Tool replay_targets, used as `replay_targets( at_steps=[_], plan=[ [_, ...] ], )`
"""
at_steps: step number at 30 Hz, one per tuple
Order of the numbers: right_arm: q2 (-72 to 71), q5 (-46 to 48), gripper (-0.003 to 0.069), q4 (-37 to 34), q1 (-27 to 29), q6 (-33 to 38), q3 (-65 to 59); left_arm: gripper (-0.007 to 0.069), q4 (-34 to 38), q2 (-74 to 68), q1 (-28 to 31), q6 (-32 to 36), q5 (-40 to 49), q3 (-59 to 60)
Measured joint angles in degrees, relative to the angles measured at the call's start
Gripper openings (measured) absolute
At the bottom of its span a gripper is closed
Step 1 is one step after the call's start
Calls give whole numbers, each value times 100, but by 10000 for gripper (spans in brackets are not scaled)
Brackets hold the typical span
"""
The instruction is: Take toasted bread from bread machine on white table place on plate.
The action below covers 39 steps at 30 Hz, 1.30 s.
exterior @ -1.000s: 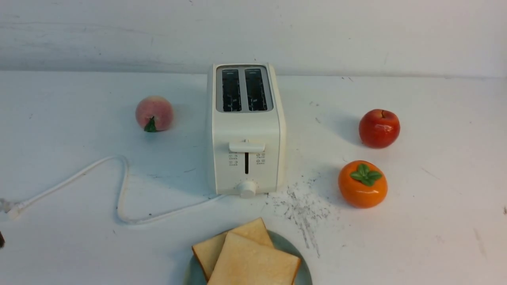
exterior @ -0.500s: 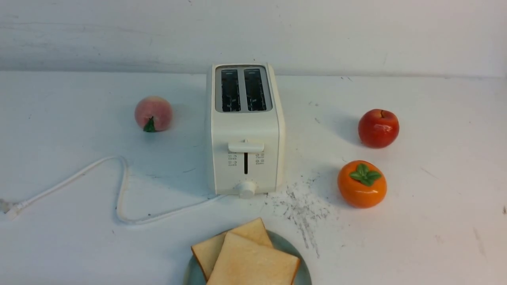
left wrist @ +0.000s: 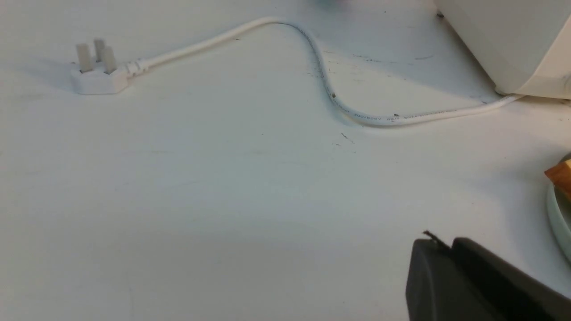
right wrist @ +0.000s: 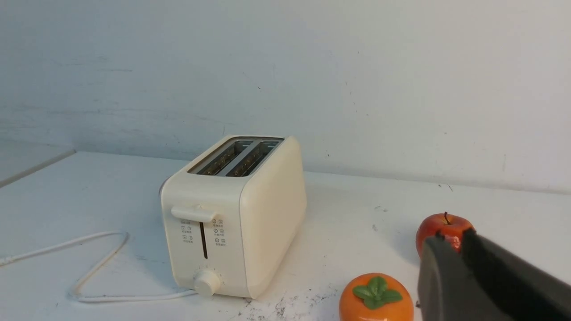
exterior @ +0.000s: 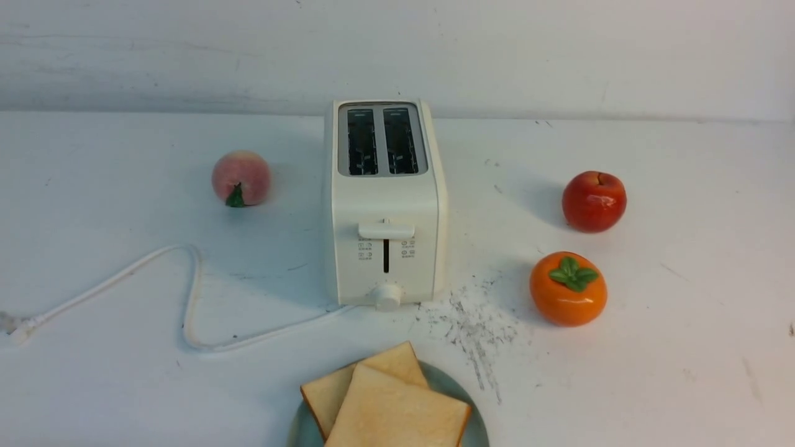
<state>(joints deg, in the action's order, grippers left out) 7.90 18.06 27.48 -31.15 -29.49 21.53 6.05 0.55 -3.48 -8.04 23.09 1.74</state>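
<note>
Where the plate (exterior: 474, 428) sits at the near edge of the table (exterior: 683, 347), the toast (exterior: 397, 413) lies on it: two slices, the nearer one overlapping the farther, both flat with tan faces up. From the left wrist view only an orange-brown corner of the toast (left wrist: 560, 176) and a sliver of the plate rim (left wrist: 557, 214) show.

Just beyond the plate stands the toaster (exterior: 385, 205), upright, its two slots dark and with no bread showing in them. Its lever (exterior: 386, 230) sits at the top of its track, and the knob (exterior: 388, 297) is at the bottom of the front face. A white cord (exterior: 192, 292) runs from the toaster's base in a loop toward the left and ends in a plug (left wrist: 96, 73) lying on the table with its prongs up.

Grey-black scratch marks (exterior: 475, 326) spread over the table just right of the toaster's front. Further right are a persimmon (exterior: 568, 288) and, behind it, an apple (exterior: 594, 202); the two are near each other but apart. A peach (exterior: 241, 178) lies to the toaster's left.

Neither arm shows in the front view. The left gripper (left wrist: 439, 247) hangs over bare table near the plate, its two dark fingers pressed almost together with nothing between them. The right gripper (right wrist: 450, 243) is likewise nearly closed and empty, seen in front of the apple.
</note>
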Motion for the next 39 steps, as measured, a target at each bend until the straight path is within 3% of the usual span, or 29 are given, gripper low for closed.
replay_targets(
  at_steps=[13, 16, 20, 25, 32, 36, 39],
  plan=[
    [0, -333, 86, 37, 0, 0, 0, 38, 0, 0, 0, 0, -2, 0],
    [0, -738, 87, -321, 0, 121, 0, 38, 0, 0, 0, 0, -2, 4],
    [0, -1071, 96, -1751, 0, 1428, 0, 38, 0, 0, 0, 0, -7, 4],
    [0, -1067, 100, -2967, 0, 2625, 0, 48, 0, 0, 0, 0, -7, 4],
    [-56, -575, 106, -3198, 18, 2907, -34, 51, 0, 0, 0, 0, -7, 4],
    [-380, -177, 108, -3243, 475, 2949, -435, 55, 0, 0, 0, 0, -7, 4],
    [-552, -113, 111, -3243, 1240, 2949, -1040, 57, 0, 0, 0, 0, -7, 4]
  ],
)
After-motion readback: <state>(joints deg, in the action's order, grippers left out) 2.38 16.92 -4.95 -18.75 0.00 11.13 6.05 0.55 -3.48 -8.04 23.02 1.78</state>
